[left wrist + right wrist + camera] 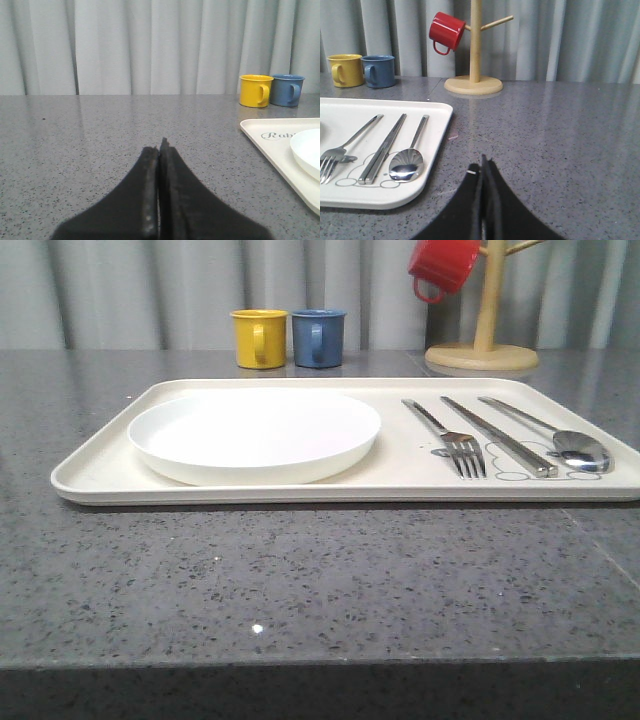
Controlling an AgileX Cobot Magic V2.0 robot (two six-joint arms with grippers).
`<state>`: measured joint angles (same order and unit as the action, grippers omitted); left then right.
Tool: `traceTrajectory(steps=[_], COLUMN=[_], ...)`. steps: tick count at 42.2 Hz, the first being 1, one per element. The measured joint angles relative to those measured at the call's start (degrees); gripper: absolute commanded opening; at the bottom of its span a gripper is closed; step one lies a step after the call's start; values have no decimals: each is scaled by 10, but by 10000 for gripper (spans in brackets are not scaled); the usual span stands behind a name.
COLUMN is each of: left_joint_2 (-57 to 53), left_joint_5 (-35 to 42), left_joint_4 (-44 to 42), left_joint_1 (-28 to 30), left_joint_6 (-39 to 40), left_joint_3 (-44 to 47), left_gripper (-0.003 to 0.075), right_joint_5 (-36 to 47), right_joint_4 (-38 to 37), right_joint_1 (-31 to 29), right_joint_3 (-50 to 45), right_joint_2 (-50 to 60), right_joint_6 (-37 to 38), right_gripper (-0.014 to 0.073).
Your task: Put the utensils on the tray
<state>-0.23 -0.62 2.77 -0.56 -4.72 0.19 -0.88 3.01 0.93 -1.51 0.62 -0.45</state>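
Note:
The cream tray (90,472) lies across the middle of the grey table. On its left half rests the round white plate (255,433). On its right half the fork (450,438), chopsticks (498,435) and spoon (570,445) lie side by side. The right wrist view shows the fork (345,147), chopsticks (385,147) and spoon (409,162) on the tray (437,130). My right gripper (481,167) is shut and empty, over bare table beside the tray's edge. My left gripper (160,145) is shut and empty, over bare table beside the tray's (272,142) other end.
A yellow mug (259,338) and a blue mug (318,337) stand behind the tray. A wooden mug tree (485,340) at the back right holds a red mug (443,265). A grey curtain closes the back.

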Motion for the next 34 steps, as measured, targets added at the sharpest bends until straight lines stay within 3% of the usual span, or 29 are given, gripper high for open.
traceTrajectory(steps=[34], left_joint_2=[0], left_joint_5=[0], left_joint_4=[0], left_joint_1=[0], left_joint_6=[0], left_joint_3=[0], left_gripper=[-20], right_joint_5=[4], right_joint_4=[-12], right_joint_1=[0], right_joint_3=[0], right_joint_2=[0], right_joint_6=[5], right_gripper=[-67])
